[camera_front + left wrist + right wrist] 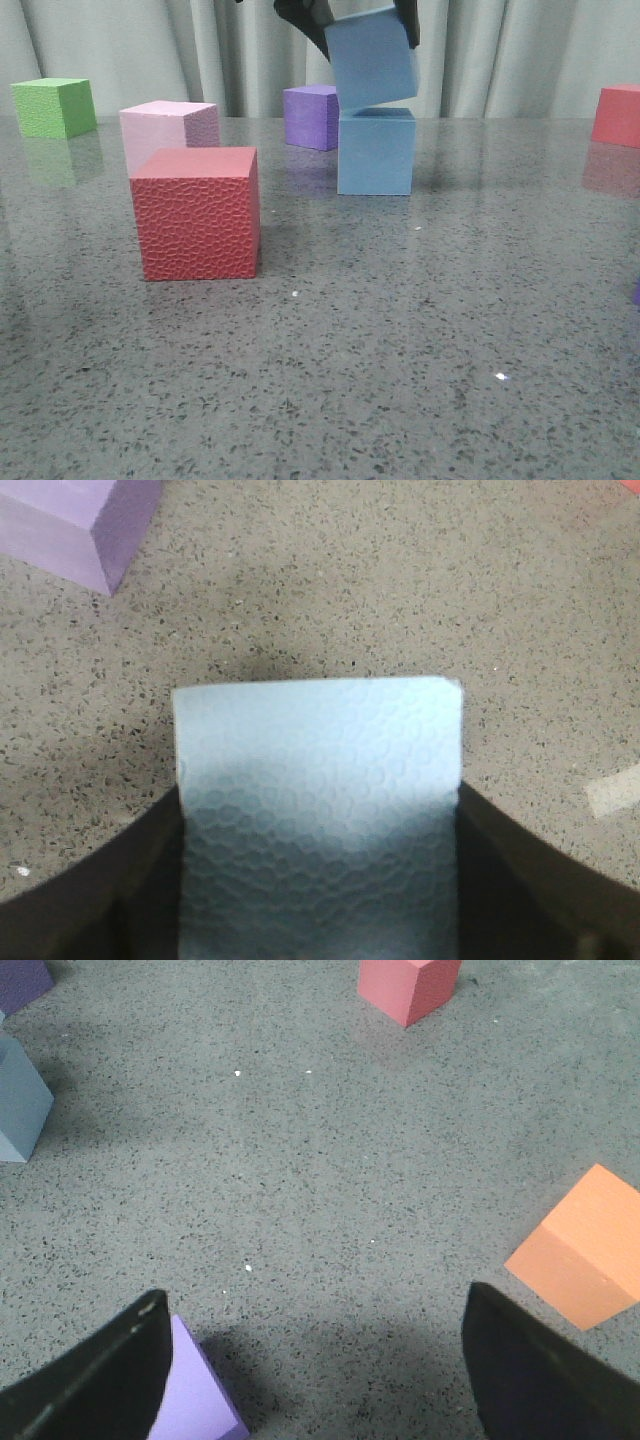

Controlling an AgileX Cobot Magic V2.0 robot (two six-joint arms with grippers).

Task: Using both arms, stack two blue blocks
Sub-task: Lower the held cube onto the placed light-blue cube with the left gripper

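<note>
One blue block (376, 152) stands on the table at the middle back. Directly above it hangs the second blue block (372, 58), tilted, its lower edge right at the standing block's top; I cannot tell whether they touch. My left gripper (360, 25) is shut on this upper block from above. The left wrist view shows the block (318, 750) filling the gap between the dark fingers of that gripper (318, 880) and hiding the block beneath. My right gripper (312, 1305) is open over bare table and holds nothing. It is out of the front view.
A red textured cube (198, 213) and a pink cube (165, 125) stand front left, a green cube (54, 106) far left, a purple cube (311, 116) behind the stack, and a red cube (617, 115) far right. A lilac cube (195, 1390) and an orange cube (580, 1250) flank my right fingers.
</note>
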